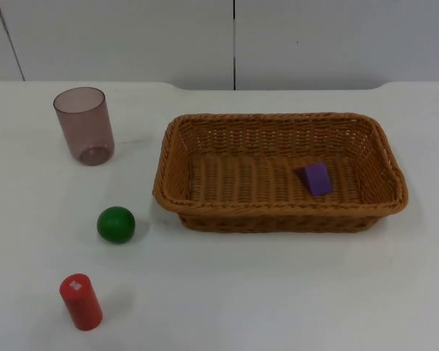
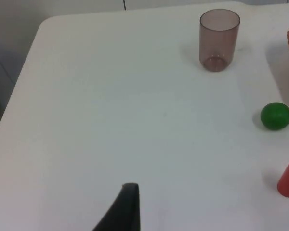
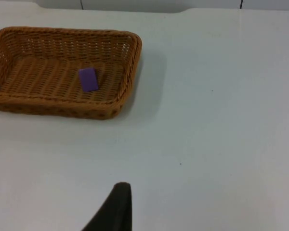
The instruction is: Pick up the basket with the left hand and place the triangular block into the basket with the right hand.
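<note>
Top view has the wicker basket (image 1: 279, 172) sitting on the table (image 1: 278, 292), purple triangular block (image 1: 316, 178) inside it toward its right end. Can't tell whether my grippers are open or closed.

1. White table top (image 1: 278, 292), matte, soft even light, faint shadows
2. Far edge meets grey partition wall (image 1: 132, 36), built of panels with thin dark vertical seams
3. Table corners at the wall are rounded
4. Left wrist view: table's edge, dim grey space beyond it
</note>
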